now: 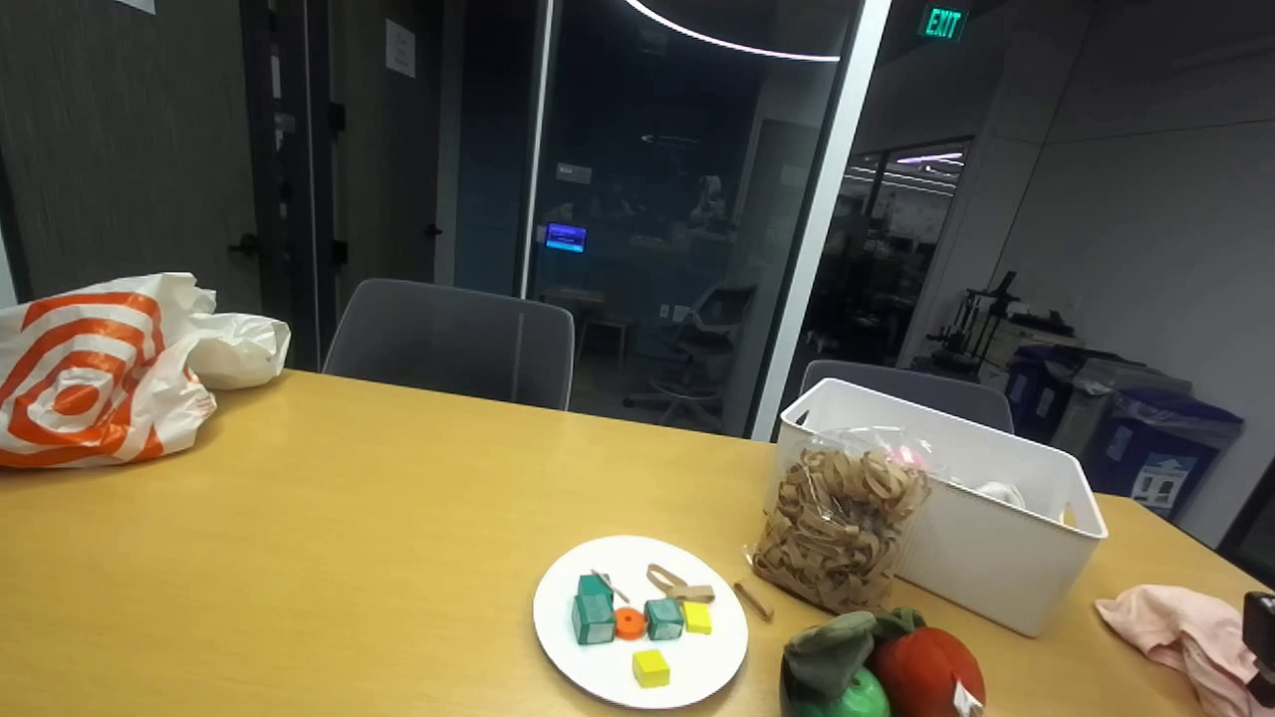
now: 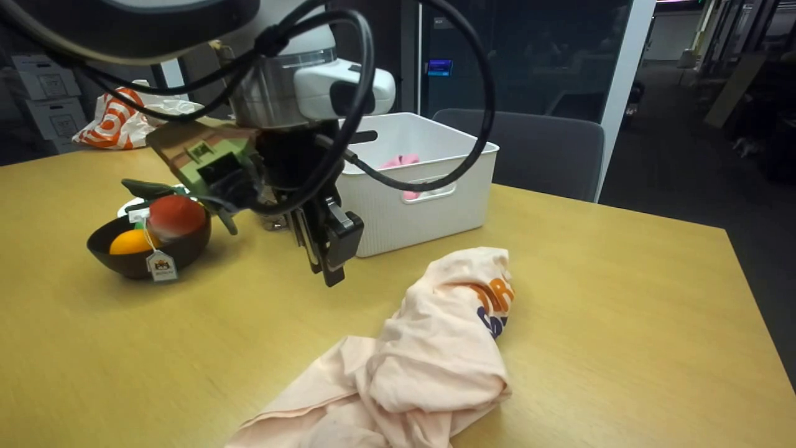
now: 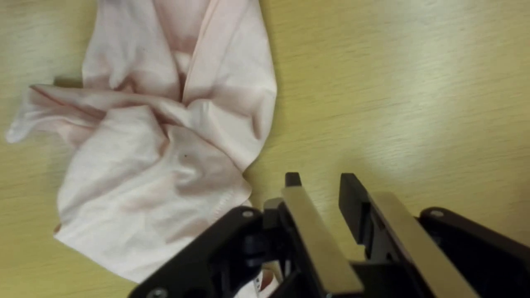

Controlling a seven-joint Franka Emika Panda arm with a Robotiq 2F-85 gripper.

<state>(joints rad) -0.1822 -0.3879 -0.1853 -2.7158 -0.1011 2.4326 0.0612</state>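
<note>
My gripper [image 3: 316, 179] stands partly open above the wooden table, with a gap between its black fingertips and nothing held in it. Just left of it in the wrist view lies a crumpled pale pink cloth [image 3: 157, 165]; the left finger passes close to the cloth's edge, and whether they touch cannot be told there. In an exterior view the gripper [image 2: 326, 274] hangs tilted over the table, apart from and behind the cloth [image 2: 429, 367], which carries orange and purple lettering. The same cloth [image 1: 1175, 632] shows at the right edge of an exterior view.
A white bin [image 1: 986, 573] with pink and white items stands behind the gripper. Against it leans a bag of brown strips [image 1: 842, 533]. A dark bowl [image 2: 118, 261] holds plush produce. Colored blocks sit on a white plate [image 1: 598, 674]. A plastic bag [image 1: 179, 398] lies farther off.
</note>
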